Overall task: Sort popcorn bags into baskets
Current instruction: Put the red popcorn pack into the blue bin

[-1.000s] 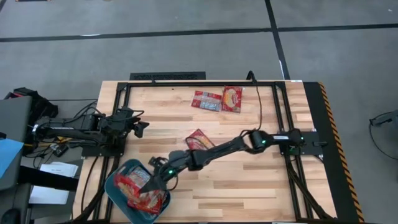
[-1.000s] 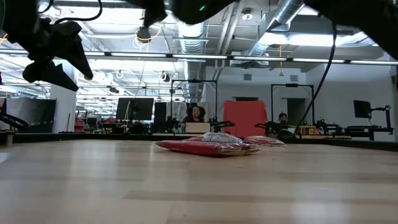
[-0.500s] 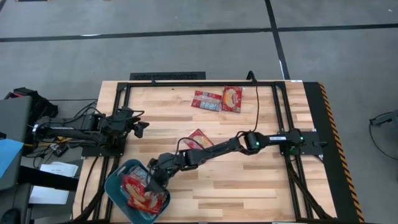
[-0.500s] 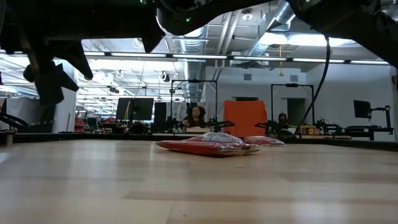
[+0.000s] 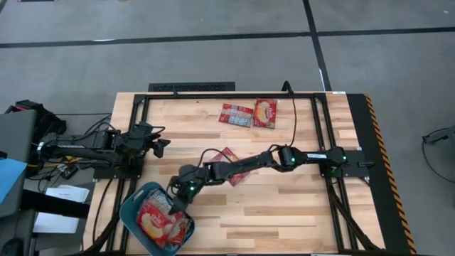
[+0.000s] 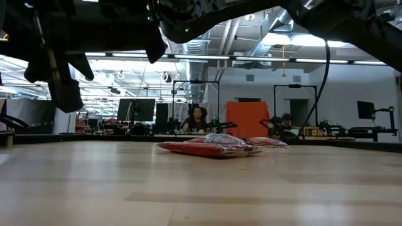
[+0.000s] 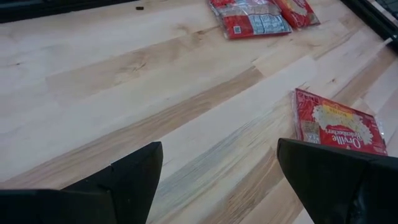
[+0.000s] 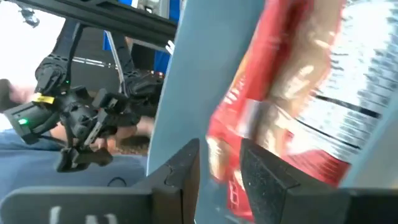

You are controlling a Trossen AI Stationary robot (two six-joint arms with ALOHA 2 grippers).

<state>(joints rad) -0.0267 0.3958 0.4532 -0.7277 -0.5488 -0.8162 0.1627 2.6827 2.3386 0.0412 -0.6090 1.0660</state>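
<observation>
From above, the right gripper point(image 5: 173, 206) reaches across the wooden table point(image 5: 284, 206) to the rim of the teal basket point(image 5: 130, 220) at the table's near left corner; its fingers stand close together with only a narrow gap, and whether they pinch anything cannot be told. Only the right wrist view shows the basket's smooth plastic wall point(image 8: 180, 93) up close, with a glossy, crinkled red popcorn bag point(image 8: 292, 93) lying against it. The basket holds a heap of flat red packets point(image 5: 162, 224). The left gripper point(image 5: 162, 146) waits near the table's left edge, fingers spread apart; its wrist view reveals the pale plank grain and a loose bag point(image 7: 339, 127) mid-table, which the high view shows partly under the right arm. Two more bags point(image 5: 249, 114) lie touching near the far edge.
</observation>
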